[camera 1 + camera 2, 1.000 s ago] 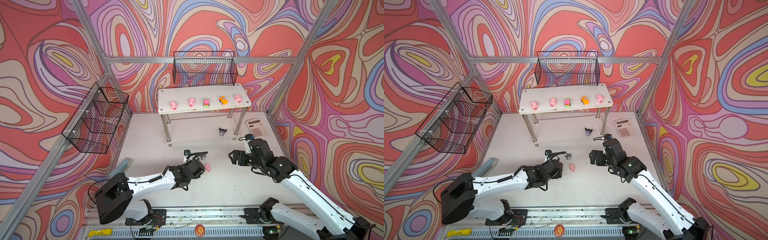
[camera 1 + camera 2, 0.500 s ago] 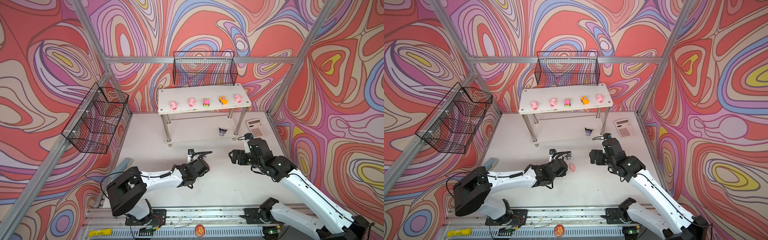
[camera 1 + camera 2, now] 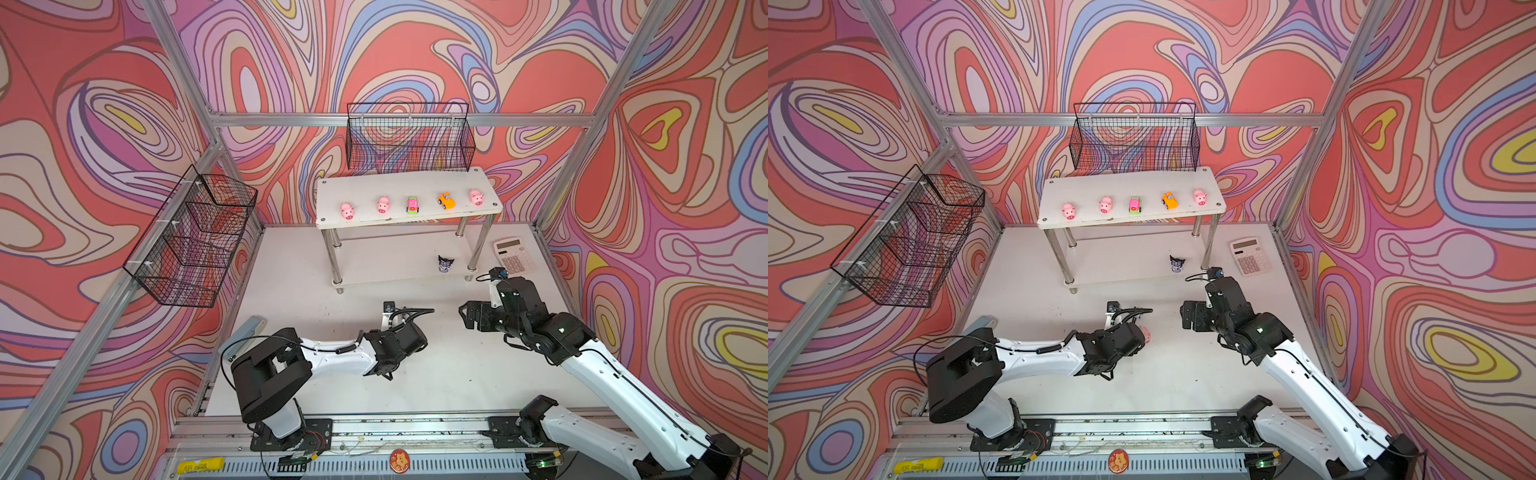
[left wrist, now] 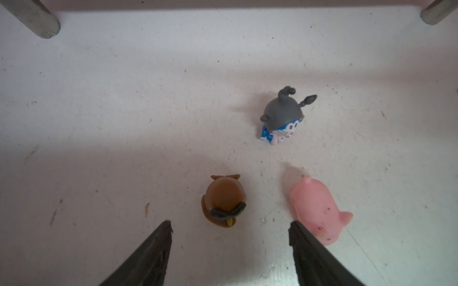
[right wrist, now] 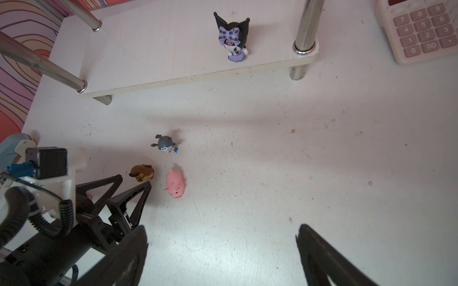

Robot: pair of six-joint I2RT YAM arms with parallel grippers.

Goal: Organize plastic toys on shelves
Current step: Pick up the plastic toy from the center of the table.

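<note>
On the top board of the shelves (image 3: 399,183), left to right: left pig (image 3: 347,211), second pig (image 3: 383,204), pink-green car (image 3: 412,205), orange car (image 3: 446,200), right pig (image 3: 476,197).

Lower board, right end: dark horned figurine (image 5: 233,37), upright.

Loose on the table (image 3: 311,291), nearer than the rack:
- brown figurine (image 4: 224,200)
- grey figurine (image 4: 283,116)
- fourth pig (image 4: 316,210)

I judge six shelved, with three in sight left to do.

My left gripper (image 4: 230,224) is spread and empty, the brown figurine just ahead between its tips. My right gripper (image 5: 221,226) gapes wide, empty.

Writing: calculator (image 5: 421,29) keys 0–9 and 00; no brand legible.
</note>
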